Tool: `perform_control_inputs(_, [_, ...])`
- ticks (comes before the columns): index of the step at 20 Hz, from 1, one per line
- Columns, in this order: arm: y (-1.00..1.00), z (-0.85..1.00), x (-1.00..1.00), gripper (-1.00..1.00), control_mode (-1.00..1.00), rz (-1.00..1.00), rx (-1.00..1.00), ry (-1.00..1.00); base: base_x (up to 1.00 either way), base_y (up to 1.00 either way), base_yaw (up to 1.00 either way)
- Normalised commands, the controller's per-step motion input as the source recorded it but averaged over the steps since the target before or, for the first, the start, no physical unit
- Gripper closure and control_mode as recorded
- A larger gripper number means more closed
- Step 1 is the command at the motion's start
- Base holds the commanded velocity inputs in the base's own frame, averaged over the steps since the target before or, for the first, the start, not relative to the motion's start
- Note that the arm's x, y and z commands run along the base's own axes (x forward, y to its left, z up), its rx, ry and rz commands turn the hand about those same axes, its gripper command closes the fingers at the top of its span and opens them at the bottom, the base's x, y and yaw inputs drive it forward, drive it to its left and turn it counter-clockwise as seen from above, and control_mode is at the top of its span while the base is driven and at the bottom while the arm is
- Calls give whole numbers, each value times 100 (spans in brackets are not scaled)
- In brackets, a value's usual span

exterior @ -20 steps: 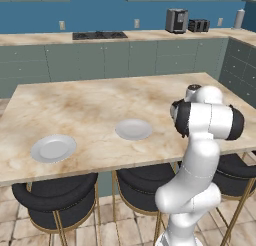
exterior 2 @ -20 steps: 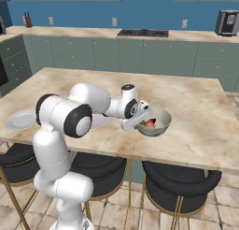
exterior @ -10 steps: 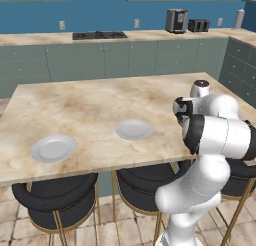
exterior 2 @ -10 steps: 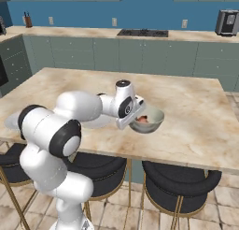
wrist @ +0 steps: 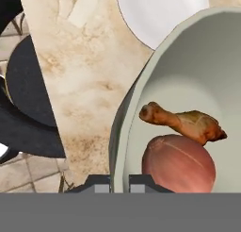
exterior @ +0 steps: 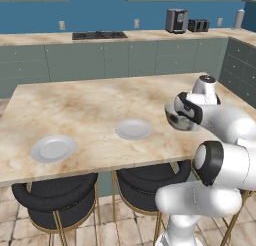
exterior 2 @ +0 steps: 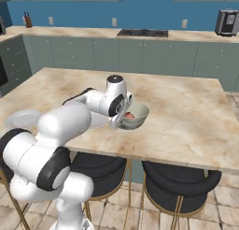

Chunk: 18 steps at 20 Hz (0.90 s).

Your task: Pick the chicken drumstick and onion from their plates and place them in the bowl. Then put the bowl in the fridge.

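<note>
Cream-beige bowl point(wrist: 188, 61) sitting deep and round, smooth pale wall, over marble island countertop point(exterior: 90, 110) near its front edge. Brown-orange chicken drumstick point(wrist: 183, 122) lying inside, knobbly bone end pointing away from thicker meat end, resting against glossy round onion point(wrist: 179, 162) beneath it. Gripper point(wrist: 120, 183) pinching bowl rim, one dark fingertip inside wall, one outside, jaws narrow. Two flat grey-white plates point(exterior: 133, 129) point(exterior: 53, 148) lying bare on veined beige stone. Black round stools point(exterior: 55, 197) tucking under counter edge.
</note>
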Motion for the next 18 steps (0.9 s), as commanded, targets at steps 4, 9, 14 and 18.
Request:
perform_control_inputs(4, [53, 18, -41, 100, -100, 30, 0, 0, 0, 0, 0])
perform_control_inputs(9, [55, 9, -36, 100, -100, 24, 0, -5, 0, 0, 0])
perform_control_inputs(14, [40, 15, -22, 100, -100, 10, 0, -8, 0, 0, 0])
perform_control_inputs(18, [10, 4, -5, 100, -100, 0, 0, -2, 0, 0, 0])
